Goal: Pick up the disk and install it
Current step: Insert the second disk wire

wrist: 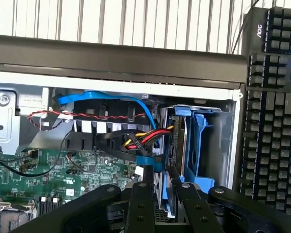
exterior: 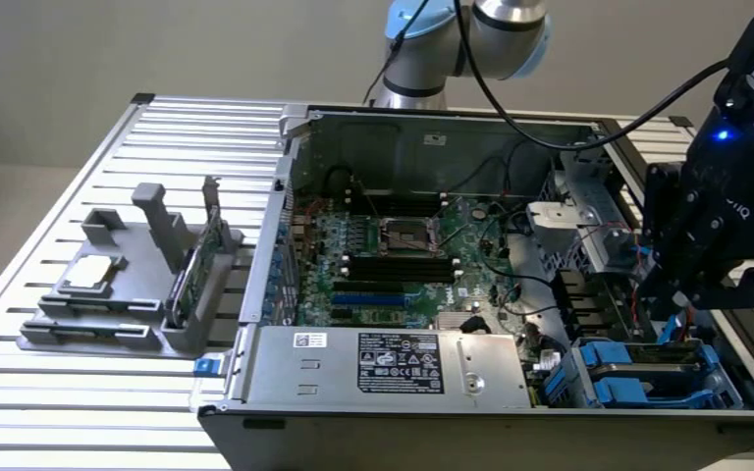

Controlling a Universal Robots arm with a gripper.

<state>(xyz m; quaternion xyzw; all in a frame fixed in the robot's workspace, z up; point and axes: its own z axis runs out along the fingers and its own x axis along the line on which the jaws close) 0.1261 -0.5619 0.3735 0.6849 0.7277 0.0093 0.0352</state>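
Note:
In the wrist view my gripper (wrist: 163, 188) is part open around the disk (wrist: 165, 194), which I see edge-on as a narrow blue rail and a sliver of metal between the two black fingers (wrist: 140, 204). Just beyond it stands the drive bay (wrist: 196, 141) with its blue plastic carrier, at the corner of the open computer case. In the exterior view the black gripper (exterior: 675, 316) hangs over the blue drive bays (exterior: 639, 378) at the case's near corner on the exterior view's right. The disk's label face is hidden.
Red, yellow and black power wires (wrist: 145, 138) and a blue data cable (wrist: 106, 99) cross just beside the bay. The power supply (exterior: 391, 363) fills the case's near side. A grey holder (exterior: 129, 294) with a square chip and a green card stands on the exterior view's left. A keyboard (wrist: 276, 121) lies outside the case.

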